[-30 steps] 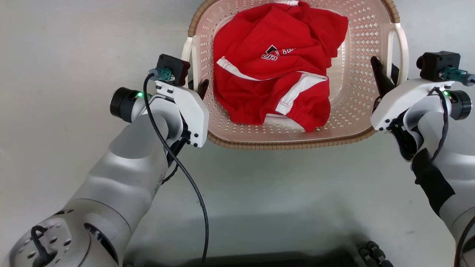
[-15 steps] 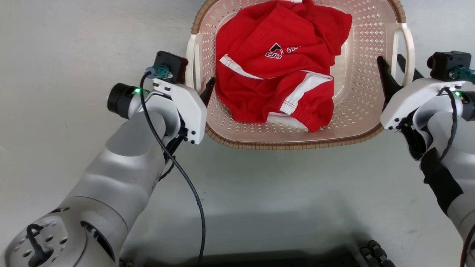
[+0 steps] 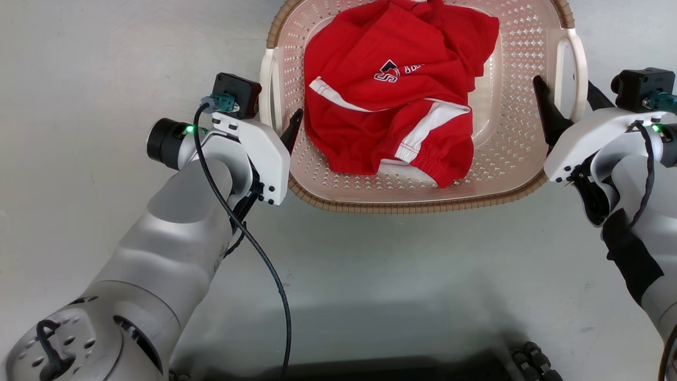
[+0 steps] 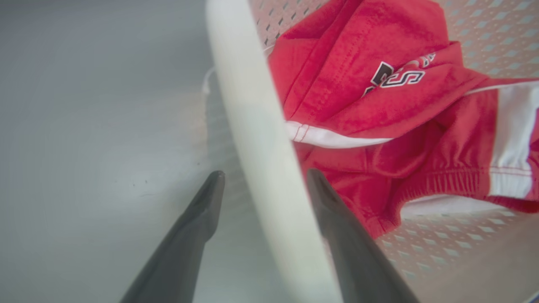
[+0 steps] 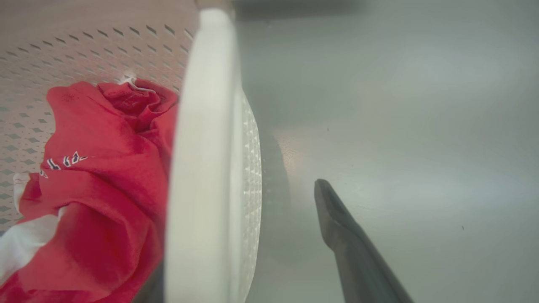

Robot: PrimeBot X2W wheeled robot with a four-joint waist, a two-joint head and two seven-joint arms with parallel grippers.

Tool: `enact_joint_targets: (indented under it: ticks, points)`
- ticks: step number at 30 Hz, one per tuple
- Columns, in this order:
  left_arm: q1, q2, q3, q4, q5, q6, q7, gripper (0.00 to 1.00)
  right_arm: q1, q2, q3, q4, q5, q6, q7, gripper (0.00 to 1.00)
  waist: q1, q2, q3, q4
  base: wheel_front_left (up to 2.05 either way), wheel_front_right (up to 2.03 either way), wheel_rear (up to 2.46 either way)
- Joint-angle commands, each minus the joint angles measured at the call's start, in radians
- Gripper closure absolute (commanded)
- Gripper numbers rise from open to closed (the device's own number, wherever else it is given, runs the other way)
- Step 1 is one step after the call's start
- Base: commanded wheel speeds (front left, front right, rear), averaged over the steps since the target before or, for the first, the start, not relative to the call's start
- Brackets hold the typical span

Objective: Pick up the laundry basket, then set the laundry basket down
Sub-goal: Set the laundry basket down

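Laundry basket (image 3: 523, 148) sits top center on gray table (image 3: 370, 275), red garment (image 3: 391, 90) inside. Left gripper (image 4: 265, 174) and right gripper (image 3: 563, 83) both spread open, straddling white side handles (image 3: 579, 69), not clamping.

Laundry basket (image 3: 418, 203) sits on table (image 3: 106, 63), top ctr of head view, w/ a garment (image 3: 391, 100) heaped inside. Left gripper (image 4: 265, 173) straddles left handle (image 3: 266, 90), right gripper (image 3: 563, 82) straddles right handle (image 3: 580, 69): one finger each side of handle, not clamped. Arms flank basket, nearer robot.
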Motion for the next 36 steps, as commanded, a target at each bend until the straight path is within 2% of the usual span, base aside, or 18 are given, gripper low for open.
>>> enact_joint_targets:
  ticks: [1, 17, 36]
  points:
    - [0.02, 0.073, 0.008, 0.038, 0.002, 0.03, -0.001, 0.0, 0.07, -0.026, 0.019, -0.001, 0.018, -0.013, -0.014, 0.0, 0.0, 0.0, -0.001, -0.001, 0.0, 0.0, 0.0]
    - [0.024, 0.08, 0.014, 0.038, -0.013, 0.028, -0.012, 0.0, 0.051, -0.037, 0.183, -0.015, 0.18, -0.013, -0.014, 0.0, 0.0, 0.0, -0.007, -0.005, 0.0, 0.0, 0.0]
    - [0.018, 0.083, 0.01, 0.038, -0.009, 0.024, -0.061, 0.0, 0.033, -0.082, 0.354, -0.139, 0.338, -0.013, -0.014, 0.0, 0.0, 0.0, -0.001, -0.007, 0.0, 0.0, 0.0]
